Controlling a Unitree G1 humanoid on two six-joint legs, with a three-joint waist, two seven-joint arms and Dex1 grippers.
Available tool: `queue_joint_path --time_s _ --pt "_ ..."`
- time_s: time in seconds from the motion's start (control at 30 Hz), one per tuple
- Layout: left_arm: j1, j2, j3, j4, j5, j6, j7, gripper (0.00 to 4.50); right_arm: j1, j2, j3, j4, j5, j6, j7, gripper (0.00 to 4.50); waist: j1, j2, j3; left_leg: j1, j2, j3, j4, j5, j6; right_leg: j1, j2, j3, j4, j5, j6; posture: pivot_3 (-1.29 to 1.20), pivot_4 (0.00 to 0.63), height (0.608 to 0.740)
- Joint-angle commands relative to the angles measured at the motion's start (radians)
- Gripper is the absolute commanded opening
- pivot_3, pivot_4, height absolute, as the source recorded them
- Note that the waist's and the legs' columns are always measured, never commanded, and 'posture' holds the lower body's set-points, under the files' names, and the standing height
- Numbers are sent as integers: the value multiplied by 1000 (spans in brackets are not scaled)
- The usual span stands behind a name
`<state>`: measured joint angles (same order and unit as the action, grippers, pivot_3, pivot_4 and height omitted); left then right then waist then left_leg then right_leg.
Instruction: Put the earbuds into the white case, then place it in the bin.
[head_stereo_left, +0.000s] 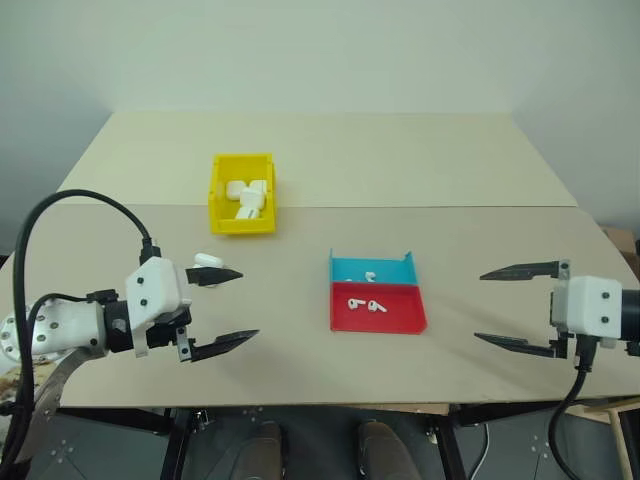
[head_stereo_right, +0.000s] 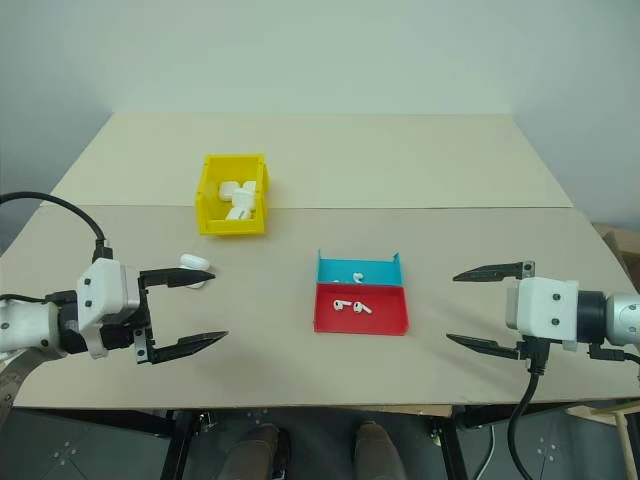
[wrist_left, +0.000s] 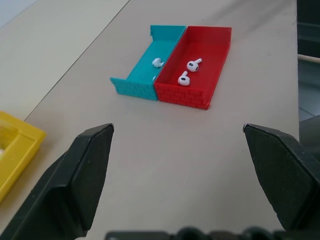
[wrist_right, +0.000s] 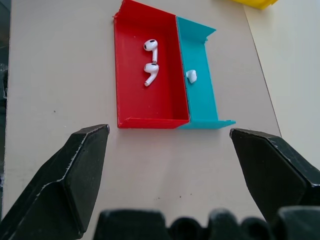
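Earbuds (wrist_right: 150, 61), glossy white, short-stemmed, in red tray (wrist_right: 130, 100).

Matt pale wood tabletop (head_stereo_left: 480, 250); glossy white plastic earbuds (wrist_right: 150, 60) lie in a tray (wrist_right: 130, 75) of ridged red and blue plastic. The bin (head_stereo_left: 218, 200) shows smooth yellow plastic, each tool's fingers (wrist_left: 75, 180) matt black.

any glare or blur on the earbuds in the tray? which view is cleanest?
Right wrist view: the two tiny glossy white earbuds in the shallow red tray half are sharp, with soft shadows and no harsh glare. Left wrist view: also crisp, though the black fingers close up look soft. Head views: evenly lit, earbuds tiny.
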<state>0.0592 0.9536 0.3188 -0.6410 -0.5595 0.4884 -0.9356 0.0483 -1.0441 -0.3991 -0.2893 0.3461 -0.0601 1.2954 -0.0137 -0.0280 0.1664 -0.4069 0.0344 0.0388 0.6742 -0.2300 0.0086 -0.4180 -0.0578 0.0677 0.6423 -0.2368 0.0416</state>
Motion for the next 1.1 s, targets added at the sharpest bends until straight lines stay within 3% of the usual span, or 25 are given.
queue_joint_path --time_s 0.03,0.1,0.2,0.33,0.43,0.53,0.67,0.8,0.97,1.1 --pt "-29 9 28 -86 59 105 160 4500 -28 -12 0 7 1 -27 -6 4488 0 0 0 0 0 0 0 0 0 0 0 0 0 0 0 0 150 740" --pt "-40 5 13 -141 132 159 265 4500 -43 -11 11 19 -3 -34 -6 4488 0 0 0 0 0 0 0 0 0 0 0 0 0 0 0 0 150 740" --pt "-103 29 22 -198 89 371 352 4500 -67 -11 28 30 -11 -32 -13 4488 0 0 0 0 0 0 0 0 0 0 0 0 0 0 0 0 150 740" --pt "-387 83 -58 -201 -13 928 431 4500 -50 -10 18 0 1 -8 -21 4488 3 0 0 1 -1 -1 0 0 0 0 0 0 2 0 1 0 150 740" --pt "-549 116 -146 -180 -49 1103 455 4500 -21 -4 17 -16 -8 -4 -33 4488 1 -1 0 0 -1 -2 0 0 0 1 0 0 1 -1 2 0 150 740" --pt "-674 209 -263 -27 -126 1126 460 4500 0 4 31 -41 -14 17 -57 4488 -5 -3 1 0 -1 -2 -1 0 0 -1 0 1 2 -1 2 0 150 740" --pt "-913 203 -408 339 -233 1126 551 4500 6 4 58 -67 -17 60 -88 4488 -2 -3 1 2 -1 -2 0 0 0 -1 1 1 5 -1 1 0 150 740" --pt "-1089 210 -614 539 -273 1126 609 4500 4 4 79 -65 -28 78 -104 4488 -1 -3 1 0 -2 -2 0 0 0 -1 1 1 4 -2 1 0 150 740" --pt "-1198 168 -798 688 -269 1126 617 4500 4 12 98 -78 -32 95 -124 4488 1 -3 1 -4 -2 -2 0 0 0 -4 1 1 4 -2 1 0 150 740" --pt "-1259 93 -873 811 -209 1126 595 4500 23 12 99 -92 -39 105 -130 4488 2 -3 1 -4 -3 -2 1 0 0 -4 1 0 4 -2 1 0 150 740"
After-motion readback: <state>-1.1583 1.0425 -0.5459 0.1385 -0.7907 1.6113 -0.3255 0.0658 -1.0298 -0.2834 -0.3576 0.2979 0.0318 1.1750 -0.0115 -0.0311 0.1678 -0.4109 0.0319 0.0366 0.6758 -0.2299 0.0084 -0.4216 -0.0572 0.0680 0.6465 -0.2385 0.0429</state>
